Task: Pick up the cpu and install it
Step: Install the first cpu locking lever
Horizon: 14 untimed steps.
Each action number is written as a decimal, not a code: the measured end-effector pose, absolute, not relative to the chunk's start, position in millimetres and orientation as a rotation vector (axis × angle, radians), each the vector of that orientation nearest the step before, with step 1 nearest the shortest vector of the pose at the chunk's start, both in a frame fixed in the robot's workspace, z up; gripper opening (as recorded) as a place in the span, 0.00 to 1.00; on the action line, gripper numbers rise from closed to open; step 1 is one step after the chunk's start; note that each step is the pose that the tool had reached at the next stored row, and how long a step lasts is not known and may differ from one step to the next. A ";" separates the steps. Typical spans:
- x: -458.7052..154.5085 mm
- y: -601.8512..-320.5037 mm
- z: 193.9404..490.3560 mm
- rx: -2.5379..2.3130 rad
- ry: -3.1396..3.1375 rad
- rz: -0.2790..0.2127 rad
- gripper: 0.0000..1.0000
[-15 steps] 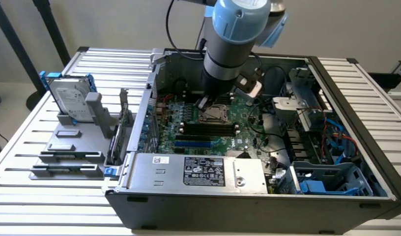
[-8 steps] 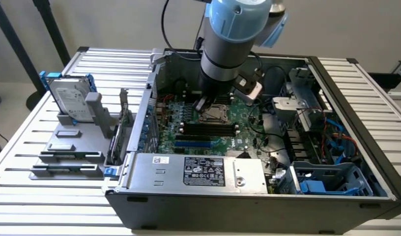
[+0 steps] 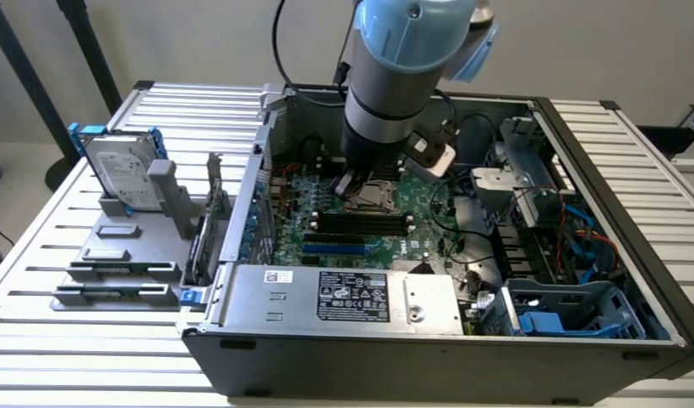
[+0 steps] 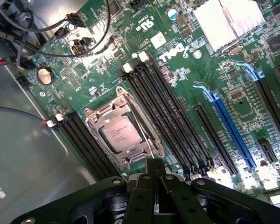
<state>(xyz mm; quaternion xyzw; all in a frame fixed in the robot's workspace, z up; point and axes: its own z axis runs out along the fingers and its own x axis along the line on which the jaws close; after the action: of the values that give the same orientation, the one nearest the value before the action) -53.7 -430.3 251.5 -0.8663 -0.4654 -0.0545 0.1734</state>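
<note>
The cpu [image 4: 122, 132] is a small silver-grey square chip lying flat in its socket on the green motherboard [image 4: 107, 56], with the metal socket frame [image 4: 99, 114] closed around it. A thin wire lever [image 4: 142, 133] runs along one side of the frame. My gripper [image 4: 155, 170] is shut, its black fingertips together just above the end of that lever, and I see nothing between them. In the exterior view the arm reaches down into the open computer case, and the gripper [image 3: 353, 185] hangs right by the socket [image 3: 378, 195].
Black memory slots [image 4: 170, 116] flank the socket, with a blue expansion slot [image 4: 231, 128] and a silver heatsink [image 4: 228, 21] beyond. A grey power supply [image 3: 347, 295] lines the case front. Cables [image 3: 574, 234] and drive bays fill the exterior view's right. A hard drive [image 3: 122, 174] stands outside the case.
</note>
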 end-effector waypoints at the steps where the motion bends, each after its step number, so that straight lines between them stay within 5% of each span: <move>1: -54.2 -430.4 251.4 -2.458 -1.315 -0.152 0.11; 14: -59.5 -430.5 240.4 -2.491 -1.233 -0.124 0.11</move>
<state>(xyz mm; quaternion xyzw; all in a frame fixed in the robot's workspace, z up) -59.5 -430.5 240.4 -0.8809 -0.4360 -0.0439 0.1790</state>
